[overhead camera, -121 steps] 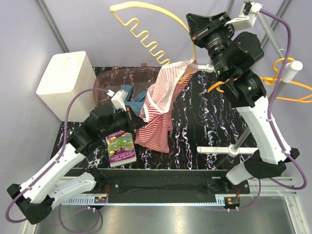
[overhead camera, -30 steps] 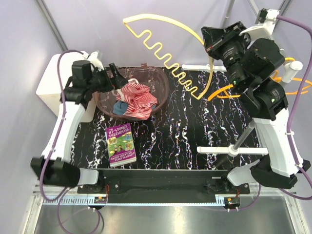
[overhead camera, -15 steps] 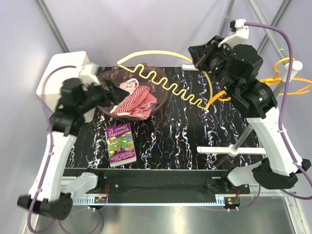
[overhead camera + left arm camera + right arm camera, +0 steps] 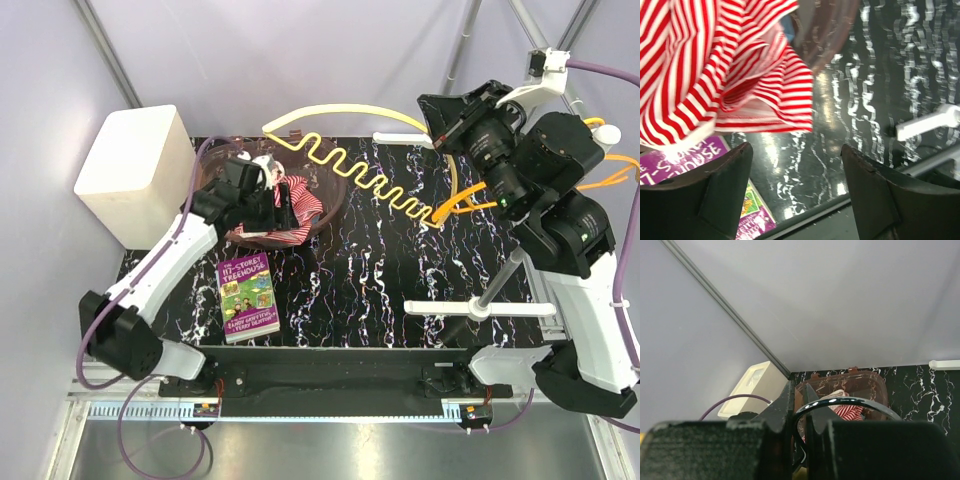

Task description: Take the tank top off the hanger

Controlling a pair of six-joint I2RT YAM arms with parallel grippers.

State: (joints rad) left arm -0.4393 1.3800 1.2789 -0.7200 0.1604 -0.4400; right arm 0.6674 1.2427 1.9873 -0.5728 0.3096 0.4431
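tank top (image 4: 715,65) is off the hanger now, and the left gripper (image 4: 797,190) has let it go. the wrist view shows the two fingers spread wide with nothing between them, only table (image 4: 865,100) and a corner of the book (image 4: 670,160). the striped cloth sits just beyond the fingertips, apart from them.

moving outward, the top view puts the left gripper (image 4: 270,200) at the near side of the brown basket (image 4: 335,185). the tank top (image 4: 295,205) is bunched inside it, with a fold that seems to spill over the near rim toward the book (image 4: 248,297).

across the table the right gripper (image 4: 447,115) is raised at the far right, and the yellow hanger (image 4: 350,170) hangs from it, bare along its whole wavy bar. in its own wrist view the right gripper (image 4: 799,390) has its fingers pressed almost together, a thin slit between them; the contact with the hanger is not visible there.

four seconds ago the garment was draped on that hanger while the left arm pulled at it. a second ago it lay in the basket with the left gripper over it, and since then the gripper has come round to the near rim. i judge the task essentially done, and what remains is clearing both arms without snagging the cloth.
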